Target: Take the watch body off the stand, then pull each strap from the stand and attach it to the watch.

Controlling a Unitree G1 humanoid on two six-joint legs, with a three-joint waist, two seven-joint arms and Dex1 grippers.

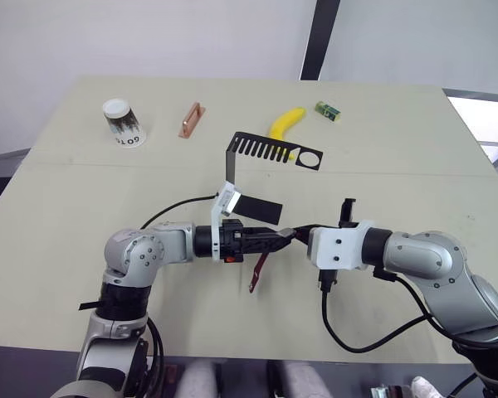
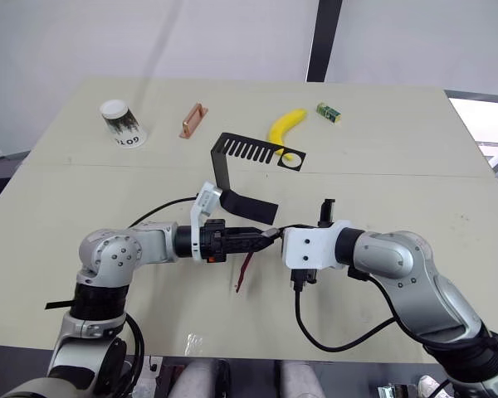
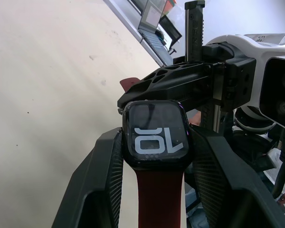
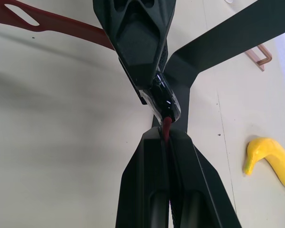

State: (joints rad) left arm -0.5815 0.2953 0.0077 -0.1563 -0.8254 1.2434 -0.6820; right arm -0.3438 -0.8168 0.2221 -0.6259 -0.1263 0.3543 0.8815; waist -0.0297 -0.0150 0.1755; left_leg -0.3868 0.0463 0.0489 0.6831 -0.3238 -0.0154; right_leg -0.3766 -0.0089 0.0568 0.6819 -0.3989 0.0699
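While the two arms meet over the near middle of the counter (image 1: 83,215), the left claw (image 3: 154,156) is closed on the watch body (image 3: 155,134), its two black fingers (image 3: 102,180) pressing the case from either side. The screen faces the left wrist camera and shows light digits. One dark red strap (image 1: 258,272) is already fixed to the watch body and hangs down from it toward the counter, its free end dangling just above the surface. In the right wrist view this hanging strap (image 4: 42,21) shows its row of holes.

The right claw (image 4: 167,135) comes in from the right, its fingers pinched shut on the second strap (image 4: 166,124), a thin dark red end of which pokes out between the fingertips. That end sits right at the edge of the watch body, touching or almost touching it; whether it has seated in the slot cannot be told.

Just beyond the two claws stands the stand (image 1: 266,149), its flat base on the counter, its upright wall rising on the left and its slotted shelf with the round hole reaching to the right. Farther back lie a banana (image 1: 285,124), a small green block (image 1: 328,111), a copper-coloured handle (image 1: 191,118) and, far left, an upturned paper cup (image 1: 123,123).
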